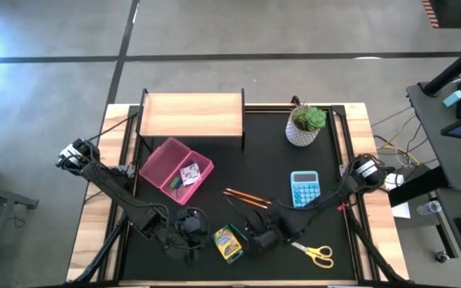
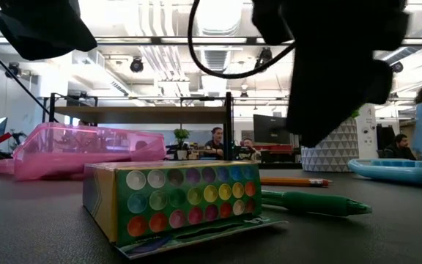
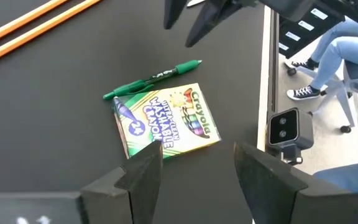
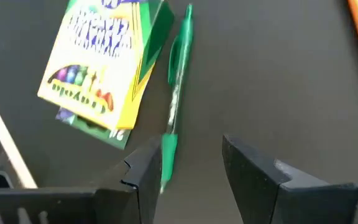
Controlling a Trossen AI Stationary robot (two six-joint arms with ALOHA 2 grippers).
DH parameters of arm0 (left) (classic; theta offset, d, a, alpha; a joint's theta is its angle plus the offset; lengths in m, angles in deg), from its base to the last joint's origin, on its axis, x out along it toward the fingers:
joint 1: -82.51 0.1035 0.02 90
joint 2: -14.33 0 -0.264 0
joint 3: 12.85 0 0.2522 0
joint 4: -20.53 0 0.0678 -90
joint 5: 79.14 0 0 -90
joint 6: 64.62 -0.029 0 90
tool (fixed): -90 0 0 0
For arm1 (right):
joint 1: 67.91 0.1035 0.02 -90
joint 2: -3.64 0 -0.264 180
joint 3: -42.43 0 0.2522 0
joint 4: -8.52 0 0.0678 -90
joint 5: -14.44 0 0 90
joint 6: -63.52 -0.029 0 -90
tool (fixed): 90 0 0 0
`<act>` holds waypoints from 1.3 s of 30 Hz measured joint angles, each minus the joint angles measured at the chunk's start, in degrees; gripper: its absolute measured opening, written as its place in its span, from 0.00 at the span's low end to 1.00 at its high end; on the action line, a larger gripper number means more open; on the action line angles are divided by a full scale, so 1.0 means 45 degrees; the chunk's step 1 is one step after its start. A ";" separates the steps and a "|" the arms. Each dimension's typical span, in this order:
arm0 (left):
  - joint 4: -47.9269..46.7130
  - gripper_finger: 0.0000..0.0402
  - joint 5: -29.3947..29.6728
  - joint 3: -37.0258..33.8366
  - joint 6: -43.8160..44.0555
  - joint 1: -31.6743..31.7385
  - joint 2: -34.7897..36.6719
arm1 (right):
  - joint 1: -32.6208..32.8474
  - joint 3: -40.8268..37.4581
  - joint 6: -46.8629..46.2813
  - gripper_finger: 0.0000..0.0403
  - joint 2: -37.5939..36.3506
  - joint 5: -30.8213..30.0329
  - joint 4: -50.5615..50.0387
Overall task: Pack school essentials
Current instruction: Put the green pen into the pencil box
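The yellow-green crayon box [image 1: 228,244] lies flat on the black mat near the front edge, with a green pen [image 3: 154,79] close along its side. My left gripper [image 3: 197,180] hovers open to the box's left, above the mat. My right gripper [image 4: 194,168] hovers open just right of the box, over the pen's end [image 4: 166,149], touching nothing. Two orange pencils [image 1: 246,198] lie behind them. The yellow-handled scissors [image 1: 314,253] lie at the front right. A pink bin [image 1: 174,170] holds a small white patterned square [image 1: 189,172].
A blue calculator [image 1: 304,189] lies right of the pencils. A potted green plant [image 1: 305,125] stands at the back right, and a wooden shelf [image 1: 190,114] stands along the back. A small camera [image 3: 283,127] sits at the table's front edge.
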 joint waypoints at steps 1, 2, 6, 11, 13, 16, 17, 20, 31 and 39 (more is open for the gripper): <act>0.0000 0.46 0.0000 0.0000 -0.0034 0.0000 0.0000 | 0.0059 -0.0020 -0.0206 0.39 0.0011 -0.0011 -0.0004; -0.0002 0.46 0.0000 0.0000 -0.0043 -0.0001 0.0005 | 0.0128 -0.0023 -0.0452 0.39 0.0053 -0.0040 -0.0005; -0.0019 0.46 0.0000 0.0000 -0.0579 -0.0010 0.0009 | 0.0469 -0.0062 -0.1261 0.37 0.0093 -0.0103 0.0126; -0.0043 0.46 -0.0007 0.0000 -0.1043 -0.0012 0.0024 | 0.0653 -0.0086 -0.2056 0.36 0.0521 -0.0703 0.0632; -0.0105 0.46 -0.0010 0.0000 -0.1047 -0.0027 0.0024 | 0.0646 -0.0086 -0.2360 0.36 0.0743 -0.0731 0.0862; -0.0130 0.46 -0.0057 -0.0014 -0.1061 -0.0044 0.0029 | 0.0673 -0.0086 -0.2563 0.36 0.1012 -0.0753 0.1025; -0.0128 0.46 -0.0067 -0.0028 -0.1062 -0.0044 0.0029 | 0.0679 -0.0086 -0.2549 0.36 0.1110 -0.0749 0.0958; -0.0138 0.46 -0.0078 -0.0053 -0.1062 -0.0049 0.0030 | 0.0678 -0.0081 -0.2500 0.36 0.1365 -0.0732 0.1031; -0.0143 0.46 -0.0121 -0.0098 -0.2044 -0.0053 0.0039 | 0.0692 -0.0047 -0.1215 0.29 0.1734 -0.0819 0.0938; -0.0140 0.46 -0.0121 -0.0131 -0.2048 -0.0049 0.0039 | 0.0678 -0.0038 -0.1677 0.17 0.1826 -0.0821 0.0406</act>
